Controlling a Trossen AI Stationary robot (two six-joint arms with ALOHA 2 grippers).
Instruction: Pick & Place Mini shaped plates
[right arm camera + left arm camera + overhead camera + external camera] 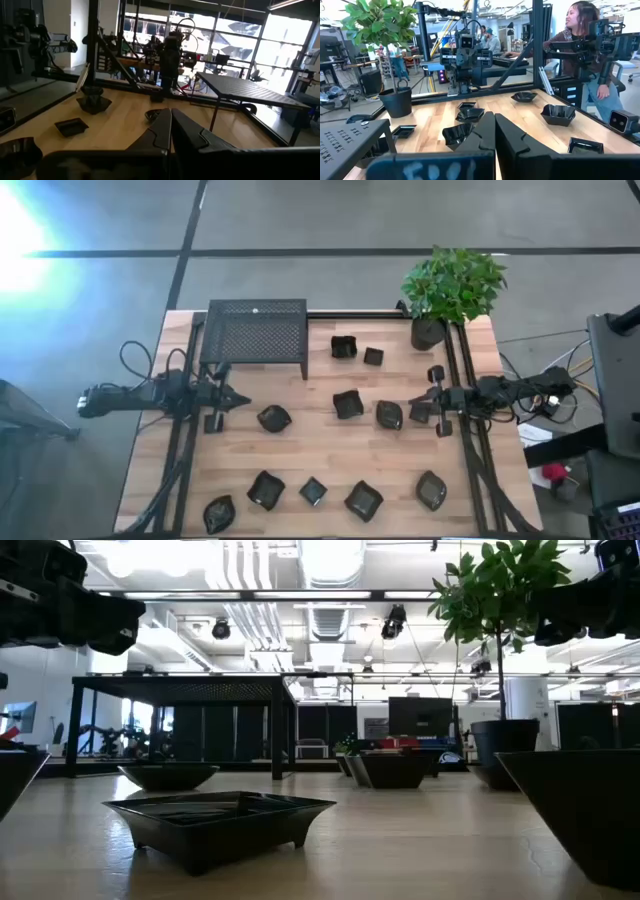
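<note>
Several mini shaped plates, small glossy black dishes, lie scattered on the wooden table: two at the back [344,347] [373,356], some in the middle [347,403] [389,415] [273,418], and a row near the front edge [266,489] [363,500] [431,490]. One of them fills the foreground of the low view [220,820]. My left gripper [240,398] [494,127] is shut and hovers level at the table's left, pointing right. At the table's right, my right gripper [415,408] [171,125] is also shut and points left, beside a plate [389,415]. Neither holds anything.
A black perforated metal stand [255,330] rests on its legs at the back left. A potted green plant [452,285] sits in the back right corner. Black frame rails [465,380] run along both sides. A person [580,40] stands beyond the table's right side.
</note>
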